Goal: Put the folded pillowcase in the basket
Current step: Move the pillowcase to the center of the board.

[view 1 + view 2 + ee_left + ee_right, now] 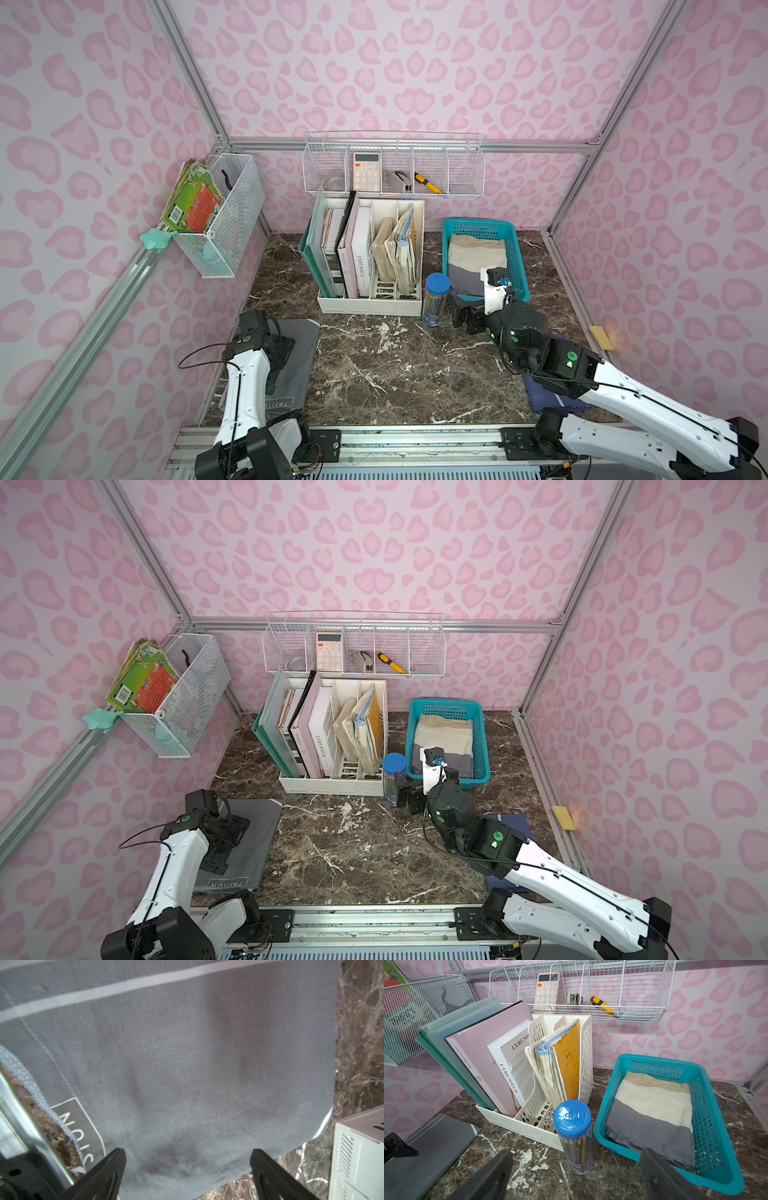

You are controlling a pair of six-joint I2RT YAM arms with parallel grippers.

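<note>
Already a grey folded cloth (650, 1130) lies inside the teal basket (708, 1118), flat at the near end and overlapping a cream cloth (654, 1097) that fills the far end. Its stacked edges sit just inside the near wall and below the rim.

The basket stands at the back right of the marble table (395, 374). Its far wall is close to the pink back wall, and a strip of bare marble runs along its right wall. A blue-lidded pencil jar (573, 1126) stands just beside its near left corner, with the white file organiser (517, 1126) next to that.

The right gripper (465, 309) hovers high at that corner, its 2 fingers spread wide and holding nothing. In the right wrist view 1 finger crosses the basket's near rim; whether it touches cannot be told. The jar shows between the fingers.

The left gripper (187, 1152) hangs over a grey cloth with a woven label (187, 1064) at the front left, fingers spread apart, not pinching the cloth.

A dark blue cloth (540, 390) lies under the right arm. Between the 2 arms the table's middle is bare marble.
</note>
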